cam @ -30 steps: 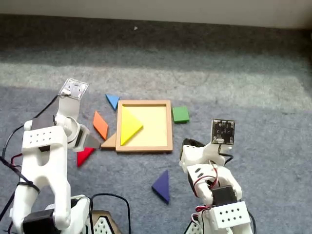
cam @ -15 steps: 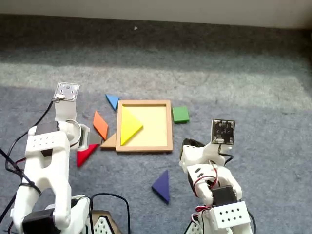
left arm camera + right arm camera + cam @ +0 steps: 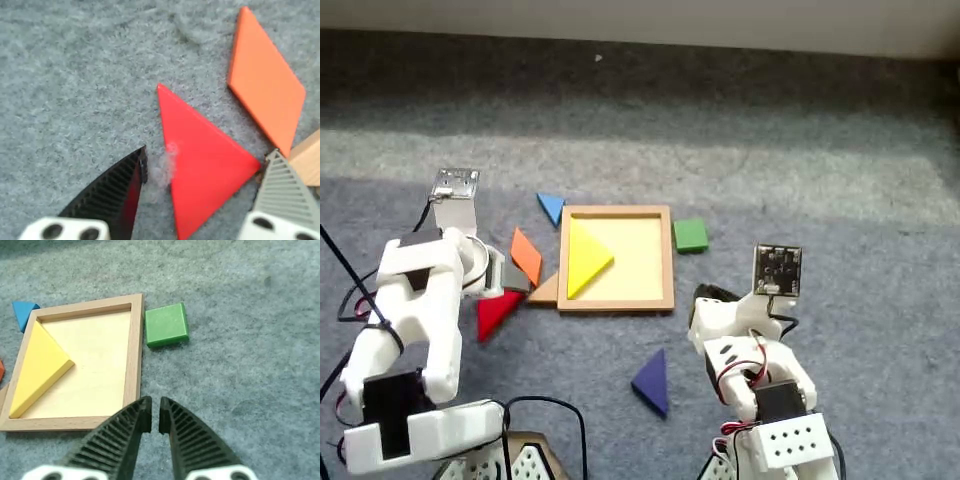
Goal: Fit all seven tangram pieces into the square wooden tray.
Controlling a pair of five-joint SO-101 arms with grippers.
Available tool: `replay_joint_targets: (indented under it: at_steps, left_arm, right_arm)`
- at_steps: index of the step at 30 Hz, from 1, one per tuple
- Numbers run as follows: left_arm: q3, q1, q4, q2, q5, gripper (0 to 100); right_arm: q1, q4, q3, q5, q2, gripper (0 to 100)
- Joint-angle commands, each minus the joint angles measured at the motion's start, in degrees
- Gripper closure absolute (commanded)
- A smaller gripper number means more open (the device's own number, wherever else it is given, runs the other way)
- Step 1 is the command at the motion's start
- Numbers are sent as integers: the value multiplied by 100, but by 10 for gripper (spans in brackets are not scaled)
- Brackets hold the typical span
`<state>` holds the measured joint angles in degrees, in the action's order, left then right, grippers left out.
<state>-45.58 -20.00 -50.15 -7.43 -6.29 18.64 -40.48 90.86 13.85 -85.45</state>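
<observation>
Left jaws wide open and empty, red triangle lying flat between them; I'd centre, drop straight and pinch its edges, clear of the orange piece just beyond.

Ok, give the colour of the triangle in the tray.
Yellow triangle, best in right wrist view.

Grey-blue carpet across the whole frame, fuzzy in texture. Lighter band from left to right through the upper middle. Pale strip along the top edge. Tiny white speck near upper centre.
</observation>
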Motion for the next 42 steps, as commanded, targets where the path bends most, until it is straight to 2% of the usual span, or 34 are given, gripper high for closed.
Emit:
replay_joint_targets:
  at_steps: [1,6,11,17,22,37,42]
  left_arm:
    - [382,-31,-88,110,88,649]
    - [374,-22,-334,136,44,649]
    - [365,-48,-668,145,-334,649]
    - [374,-57,-492,180,-308,652]
    - [382,-13,-229,189,-88,691]
    - [338,154,-264,163,-105,695]
    - [338,163,-369,127,-475,695]
  right_arm:
    - [-40,136,-22,-70,-84,954]
    - [-40,136,-22,-70,-84,954]
    - [-40,136,-22,-70,-84,954]
    - [-40,136,-22,-70,-84,954]
    - [-40,136,-22,-70,-84,954]
    - [-40,136,-22,-70,-84,954]
    - [-40,136,-22,-70,-84,954]
